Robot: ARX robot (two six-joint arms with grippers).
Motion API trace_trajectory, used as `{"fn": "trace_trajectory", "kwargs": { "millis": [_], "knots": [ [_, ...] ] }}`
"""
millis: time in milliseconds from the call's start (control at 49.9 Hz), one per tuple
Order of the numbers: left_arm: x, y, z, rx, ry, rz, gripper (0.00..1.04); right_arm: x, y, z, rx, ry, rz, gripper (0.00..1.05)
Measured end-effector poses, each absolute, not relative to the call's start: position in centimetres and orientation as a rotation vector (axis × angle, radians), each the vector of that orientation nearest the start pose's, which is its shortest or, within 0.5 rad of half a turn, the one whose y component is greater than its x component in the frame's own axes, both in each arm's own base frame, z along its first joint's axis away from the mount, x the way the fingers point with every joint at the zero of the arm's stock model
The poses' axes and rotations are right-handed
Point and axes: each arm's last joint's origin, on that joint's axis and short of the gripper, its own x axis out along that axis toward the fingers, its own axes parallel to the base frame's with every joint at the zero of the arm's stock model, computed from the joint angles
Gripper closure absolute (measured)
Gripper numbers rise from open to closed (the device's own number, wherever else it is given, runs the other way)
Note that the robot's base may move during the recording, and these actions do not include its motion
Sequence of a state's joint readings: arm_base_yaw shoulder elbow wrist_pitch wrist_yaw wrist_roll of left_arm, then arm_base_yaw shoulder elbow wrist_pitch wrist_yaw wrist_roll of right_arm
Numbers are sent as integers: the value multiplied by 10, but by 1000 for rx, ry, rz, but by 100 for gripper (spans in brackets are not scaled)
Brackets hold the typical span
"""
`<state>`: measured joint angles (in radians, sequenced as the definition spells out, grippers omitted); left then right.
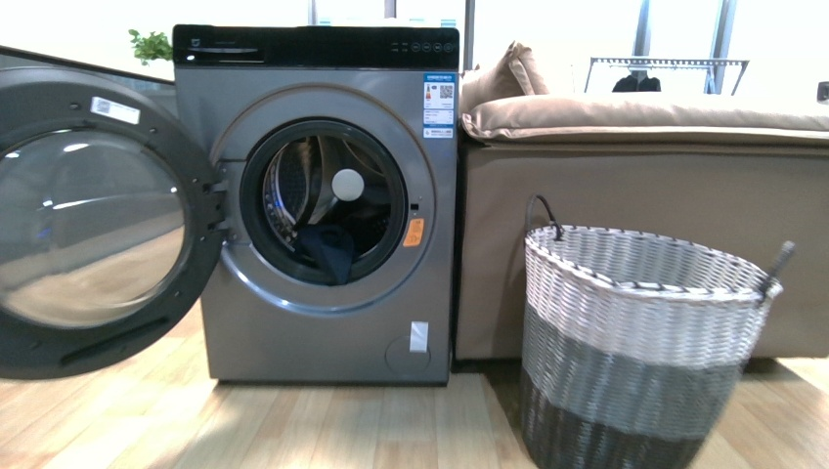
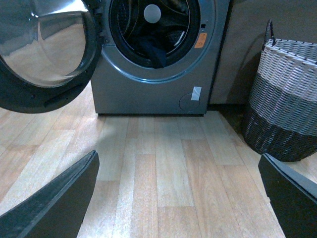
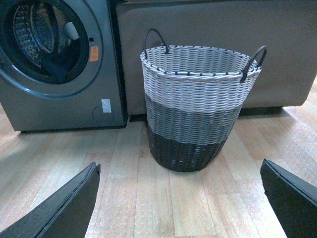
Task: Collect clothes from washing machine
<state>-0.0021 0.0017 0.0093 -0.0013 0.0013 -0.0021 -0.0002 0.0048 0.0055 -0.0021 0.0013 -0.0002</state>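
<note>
Facing the washing machine (image 1: 323, 322), we see the clothes (image 1: 327, 252) crumpled at six o'clock in its drum (image 1: 291, 186), drooping end pointing toward six, well ahead of our left gripper (image 2: 178, 163) and right gripper (image 3: 181, 163), both splayed wide, holding nothing.

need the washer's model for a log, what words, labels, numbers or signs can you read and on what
Nothing can be quoted; every text on the washer is too small or blurred.
Panel: brand mark and icons, too small.
Blue-white label, upper front: print blurred.
Orange sticker, front: unreadable.
White label on the door: too small.
White sticker, lower front: blurred.
Basket: no text.
</note>
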Motion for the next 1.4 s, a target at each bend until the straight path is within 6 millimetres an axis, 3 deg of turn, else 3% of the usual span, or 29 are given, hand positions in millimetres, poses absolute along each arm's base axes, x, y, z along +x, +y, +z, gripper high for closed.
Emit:
{"fn": "trace_trajectory", "kwargs": {
  "millis": [1402],
  "knots": [
    [97,0,166,-2,-6,-3,7,98,0,165,0,1,-2,7]
  ]
}}
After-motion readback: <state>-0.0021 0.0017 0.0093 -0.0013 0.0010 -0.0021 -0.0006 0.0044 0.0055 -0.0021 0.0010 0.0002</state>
